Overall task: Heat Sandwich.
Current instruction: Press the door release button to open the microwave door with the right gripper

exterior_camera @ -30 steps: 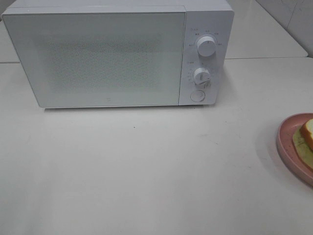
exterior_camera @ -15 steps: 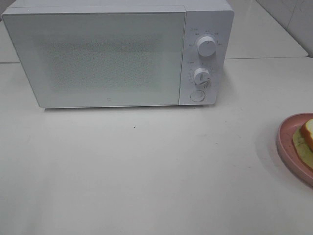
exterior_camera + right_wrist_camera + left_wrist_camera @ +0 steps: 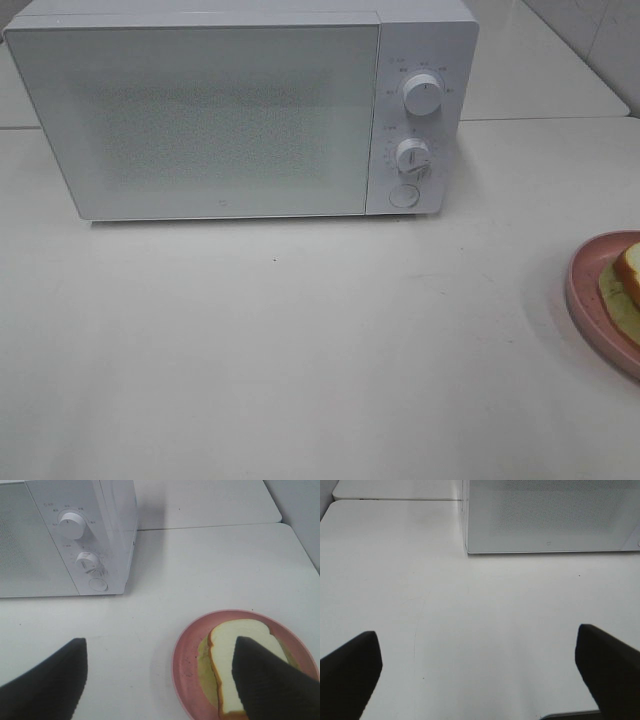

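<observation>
1. Black fingers of the right gripper are seen spread fairly wide, with nothing held between them. The gripper is poised above the table, and one finger hides part of the sandwich from the wrist camera.
2. The left gripper is opened fully and is empty. Only bare table is seen between its fingers, with the microwave ahead of it.
3. The sandwich is found lying flat on a pink plate at the right edge of the table. In the high view it is well apart from the microwave and to its right.
4. White bread with a tan crust is shown on top, with a yellow-green layer beneath it. The sandwich is judged to be light, soft and easily crushed. Its layers may slide on each other if they are squeezed unevenly.
5. A hold across the crust edges, which are likely firmer, is thought best, with both slices caught together and pressed only gently. Alternatively the plate could be taken by its rim, which is stiff though possibly slippery.
6. The microwave door is shut, so it is judged that it must be opened before anything is put inside.
</observation>
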You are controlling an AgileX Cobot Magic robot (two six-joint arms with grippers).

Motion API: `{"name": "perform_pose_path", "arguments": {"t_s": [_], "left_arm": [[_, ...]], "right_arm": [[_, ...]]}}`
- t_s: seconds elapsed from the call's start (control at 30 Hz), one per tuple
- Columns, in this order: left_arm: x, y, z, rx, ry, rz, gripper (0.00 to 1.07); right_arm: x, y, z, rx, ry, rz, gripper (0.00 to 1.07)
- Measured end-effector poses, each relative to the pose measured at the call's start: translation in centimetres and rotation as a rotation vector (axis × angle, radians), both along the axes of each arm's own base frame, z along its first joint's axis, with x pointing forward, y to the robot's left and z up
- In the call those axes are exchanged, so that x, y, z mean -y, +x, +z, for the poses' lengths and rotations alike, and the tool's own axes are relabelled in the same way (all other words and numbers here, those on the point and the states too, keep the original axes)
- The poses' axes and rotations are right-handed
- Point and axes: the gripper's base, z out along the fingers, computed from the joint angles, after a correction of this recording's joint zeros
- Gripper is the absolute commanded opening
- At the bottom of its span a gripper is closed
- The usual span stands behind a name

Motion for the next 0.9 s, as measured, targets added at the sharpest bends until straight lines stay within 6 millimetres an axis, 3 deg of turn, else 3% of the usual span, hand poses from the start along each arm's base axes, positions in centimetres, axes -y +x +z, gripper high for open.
{"name": "perform_pose_path", "arguments": {"t_s": [0.9], "left_arm": [[0.0,0.0,0.0,0.0,0.0,0.0,1.03]], "right_arm": [[-1.0,11.2,-5.5,0.005,-0.003,0.008,0.76]]}}
